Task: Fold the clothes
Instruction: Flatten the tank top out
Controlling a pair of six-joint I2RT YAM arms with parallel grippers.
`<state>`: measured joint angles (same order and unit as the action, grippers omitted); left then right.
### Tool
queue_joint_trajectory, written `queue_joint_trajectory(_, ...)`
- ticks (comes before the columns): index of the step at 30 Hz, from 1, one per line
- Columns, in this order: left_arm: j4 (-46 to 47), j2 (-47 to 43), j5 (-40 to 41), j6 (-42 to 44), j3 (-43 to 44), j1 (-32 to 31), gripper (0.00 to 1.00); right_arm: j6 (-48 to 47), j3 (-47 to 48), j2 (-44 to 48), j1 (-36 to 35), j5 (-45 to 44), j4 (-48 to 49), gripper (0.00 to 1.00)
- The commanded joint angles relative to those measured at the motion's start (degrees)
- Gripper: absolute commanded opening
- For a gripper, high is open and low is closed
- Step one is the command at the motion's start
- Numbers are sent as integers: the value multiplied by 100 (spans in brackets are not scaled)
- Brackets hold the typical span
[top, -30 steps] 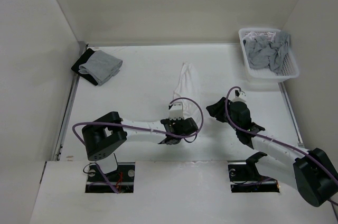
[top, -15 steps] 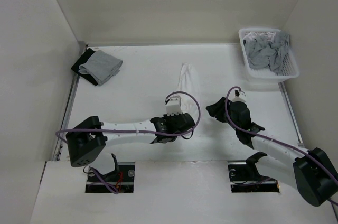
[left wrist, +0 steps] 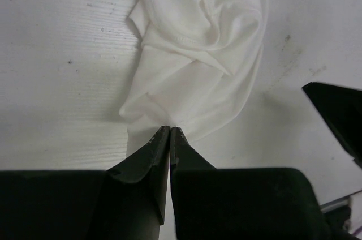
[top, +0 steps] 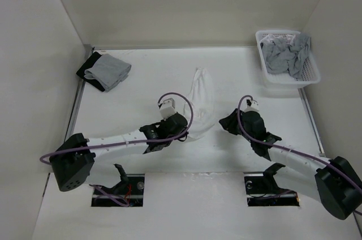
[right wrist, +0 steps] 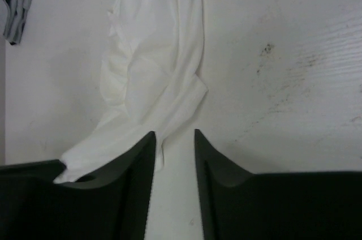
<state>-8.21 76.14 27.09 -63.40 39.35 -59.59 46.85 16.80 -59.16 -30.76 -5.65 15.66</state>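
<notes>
Risk: left fingers (left wrist: 163,150) are clenched on only the very edge of the top (left wrist: 198,42); the cloth is thin, so a pull could slip it free. Risk: right fingers (right wrist: 147,146) stand apart, grasping nothing, at the lower edge of the cloth; closing here could catch several bunched layers or bare desk (top: 141,76). Both arms work close together at frame centre in the overhead view, so a clash seems possible. Top lies mid-desk, bunched into a narrow twisted strip running from upper centre down to the left fingers, creased, straps not distinguishable, nowhere near flat or folded.
</notes>
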Motion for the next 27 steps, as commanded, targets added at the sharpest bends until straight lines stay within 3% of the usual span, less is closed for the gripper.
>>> queue_joint_trajectory(1,890,-538,-336,-226,-304,198,2,78,-80,132,-276,-59,-229,33)
queue_joint_trajectory(4,1075,-793,-415,-261,-525,391,3,114,25,-244,-320,-33,-230,33)
queue_joint_trajectory(8,1146,-1136,-433,-191,-806,655,4,201,288,-955,-312,19,322,56)
queue_joint_trajectory(12,1093,-1356,-485,-138,-1017,813,4,377,833,-1966,-171,327,920,58)
queue_joint_trajectory(16,1076,-1654,-486,20,-1149,927,3,737,1360,-2854,-66,468,1202,48)
queue_joint_trajectory(18,1076,-1751,-468,204,-1097,963,3,887,1641,-3258,-13,730,1325,36)
queue_joint_trajectory(21,1137,-1778,-477,581,-860,1033,3,1001,1800,-3480,145,592,1886,11)
queue_joint_trajectory(23,1155,-1795,-451,889,-597,1103,3,888,1888,-3262,242,670,1915,2)
queue_joint_trajectory(27,1093,-1988,-337,1644,115,1366,3,493,1836,-1587,269,662,899,0)
